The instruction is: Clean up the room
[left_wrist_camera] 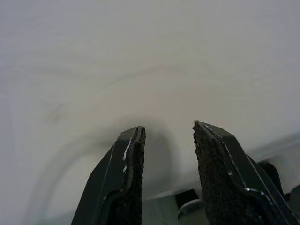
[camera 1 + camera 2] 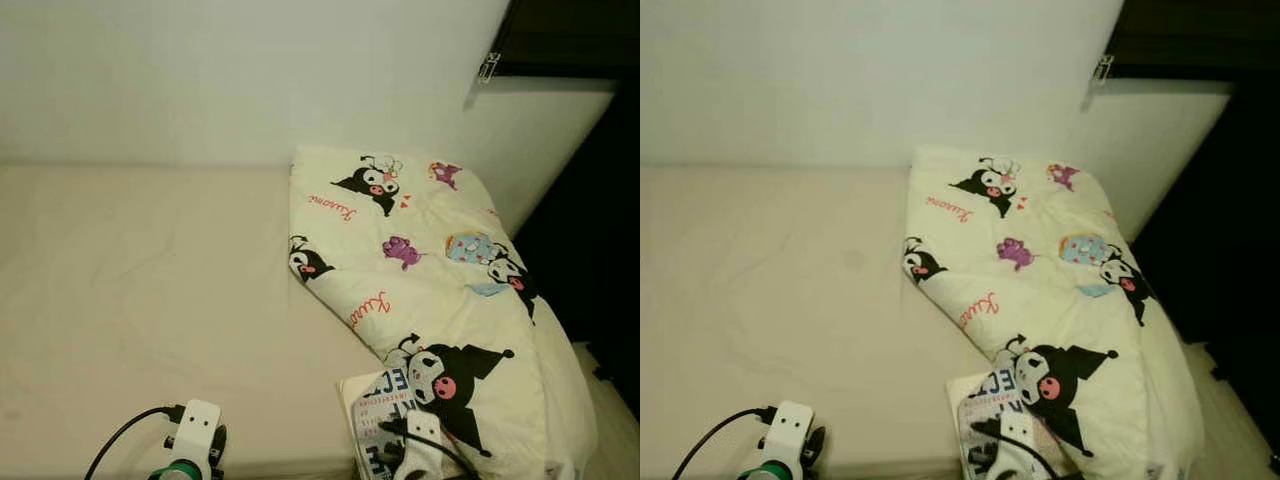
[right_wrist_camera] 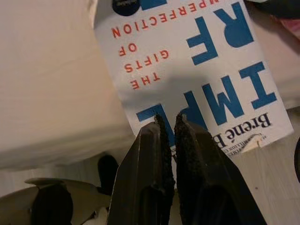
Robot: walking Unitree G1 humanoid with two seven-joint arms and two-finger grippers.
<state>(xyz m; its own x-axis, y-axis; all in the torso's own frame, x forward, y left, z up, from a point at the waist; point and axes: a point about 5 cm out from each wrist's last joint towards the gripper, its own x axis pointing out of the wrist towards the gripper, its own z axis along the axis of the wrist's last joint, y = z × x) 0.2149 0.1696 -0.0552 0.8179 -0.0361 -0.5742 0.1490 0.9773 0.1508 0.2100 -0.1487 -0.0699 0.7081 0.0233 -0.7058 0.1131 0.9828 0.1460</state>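
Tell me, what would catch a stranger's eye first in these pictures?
Probably the cream quilt printed with black cartoon figures, folded in a heap at the right end of the bare beige mattress. Next, the white book with big blue letters at the bed's near edge, partly tucked under the quilt. The right gripper points at the book's cover with its jaws nearly together, while the left gripper hovers open over plain sheet.

both arms reach forward over the near edge of the bed (image 2: 150, 300). the left end effector (image 1: 166, 140) hovers above the bare sheet, its two black fingers (image 1: 126, 183) parted with a clear gap. the right end effector (image 3: 168, 124) points at the white book's cover, its fingers pressed almost together, nothing between them.
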